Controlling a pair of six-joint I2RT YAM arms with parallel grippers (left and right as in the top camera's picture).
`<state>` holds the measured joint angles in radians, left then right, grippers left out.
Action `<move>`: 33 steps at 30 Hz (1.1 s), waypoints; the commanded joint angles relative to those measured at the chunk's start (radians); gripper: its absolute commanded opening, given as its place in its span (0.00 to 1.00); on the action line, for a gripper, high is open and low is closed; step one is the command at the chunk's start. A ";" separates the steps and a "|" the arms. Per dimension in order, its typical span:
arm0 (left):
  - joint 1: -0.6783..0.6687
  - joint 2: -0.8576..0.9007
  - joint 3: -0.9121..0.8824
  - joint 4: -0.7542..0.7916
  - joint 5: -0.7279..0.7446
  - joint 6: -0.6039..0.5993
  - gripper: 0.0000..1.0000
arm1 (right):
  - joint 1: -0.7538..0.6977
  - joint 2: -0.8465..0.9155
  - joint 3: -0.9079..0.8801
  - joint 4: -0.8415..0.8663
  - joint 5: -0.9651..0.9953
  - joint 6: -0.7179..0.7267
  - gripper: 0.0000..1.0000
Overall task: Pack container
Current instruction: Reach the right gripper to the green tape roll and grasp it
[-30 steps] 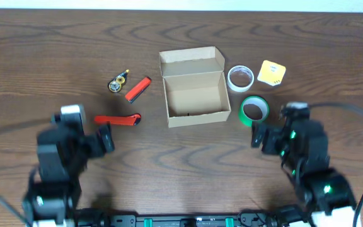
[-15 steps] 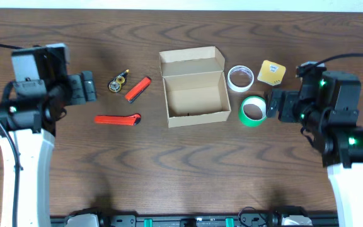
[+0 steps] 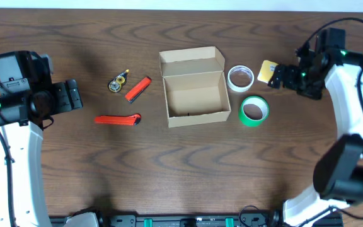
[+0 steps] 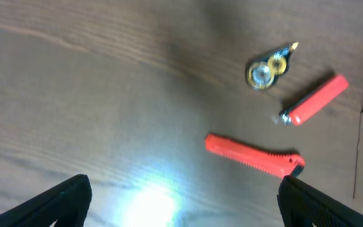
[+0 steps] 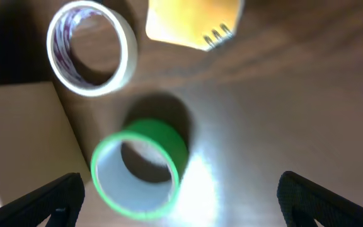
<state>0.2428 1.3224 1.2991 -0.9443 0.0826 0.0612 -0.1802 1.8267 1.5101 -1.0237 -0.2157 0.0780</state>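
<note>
Dark wood table [image 3: 181, 183] carries everything, and the container [image 3: 197, 117] stands open at its middle, lid flap [image 3: 191, 61] tipped back, nothing inside yet. In the last second both my arms have swung up from the near edge and out to the sides. My left gripper [image 3: 79, 96] now hangs well left of the items, jaws apart and empty. My right gripper [image 3: 273, 75] has passed the green tape roll [image 3: 244, 115] and sits at the edge of the yellow pad [image 3: 268, 69], jaws also apart, holding nothing; I cannot tell whether it touches. A white tape roll [image 3: 240, 87] lies just right of the box. Left of the box lie the red cutter [image 3: 117, 119], a red stick [image 3: 138, 89] and a small gold dispenser [image 3: 118, 82]. I judge packing is only starting, with the pad my likely first pick.
</note>
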 commanded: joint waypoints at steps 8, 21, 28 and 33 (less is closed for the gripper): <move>0.040 0.047 0.018 -0.043 0.001 0.006 0.95 | 0.026 0.083 0.030 -0.028 0.029 0.022 0.88; 0.039 0.047 0.018 -0.009 -0.038 0.004 0.95 | 0.164 0.165 0.030 -0.092 0.163 0.011 0.87; 0.039 0.047 0.018 -0.001 -0.030 -0.017 0.95 | 0.169 0.172 0.020 -0.118 0.206 0.014 0.85; 0.039 0.047 0.018 0.000 -0.030 -0.017 0.95 | 0.169 0.172 -0.007 -0.132 0.222 0.015 0.84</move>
<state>0.2752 1.3674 1.2995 -0.9421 0.0601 0.0525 -0.0135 1.9892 1.5223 -1.1488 -0.0277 0.0906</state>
